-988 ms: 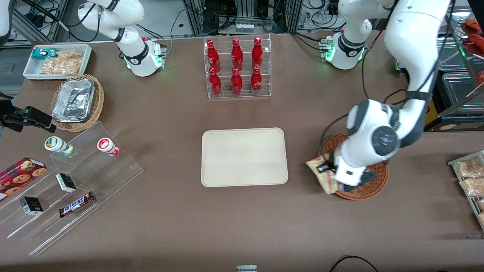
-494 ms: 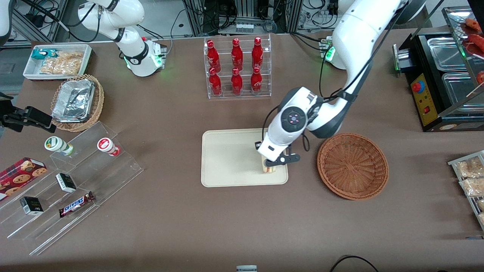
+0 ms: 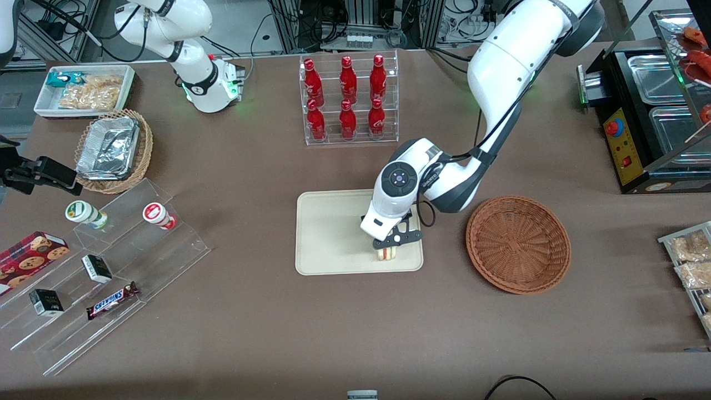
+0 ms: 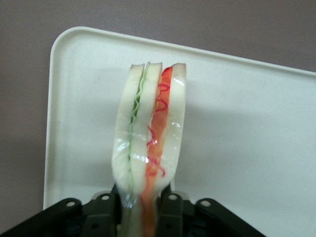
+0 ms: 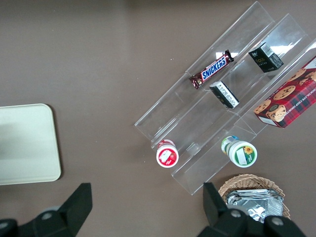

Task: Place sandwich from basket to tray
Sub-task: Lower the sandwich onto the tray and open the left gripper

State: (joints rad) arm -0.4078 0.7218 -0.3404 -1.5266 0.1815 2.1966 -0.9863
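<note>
My gripper (image 3: 387, 248) hangs over the cream tray (image 3: 328, 233), near its corner closest to the front camera on the basket's side. It is shut on the sandwich (image 3: 386, 254), a white wedge with green and red filling (image 4: 150, 133). The black fingers (image 4: 106, 210) press the bread from both sides, and the wedge's free end points out over the tray (image 4: 237, 123). Whether the sandwich touches the tray I cannot tell. The reddish-brown wicker basket (image 3: 517, 243) stands empty beside the tray, toward the working arm's end of the table.
A clear rack of red bottles (image 3: 348, 97) stands farther from the front camera than the tray. Toward the parked arm's end are a clear stepped shelf with snacks (image 3: 105, 266), a tan basket of foil trays (image 3: 114, 149) and a white snack bin (image 3: 83, 89). A black appliance (image 3: 644, 119) stands near the working arm.
The gripper lifted the sandwich out of the basket, carried it across to the tray, and has since moved a little farther over the tray. The basket now sits empty.
</note>
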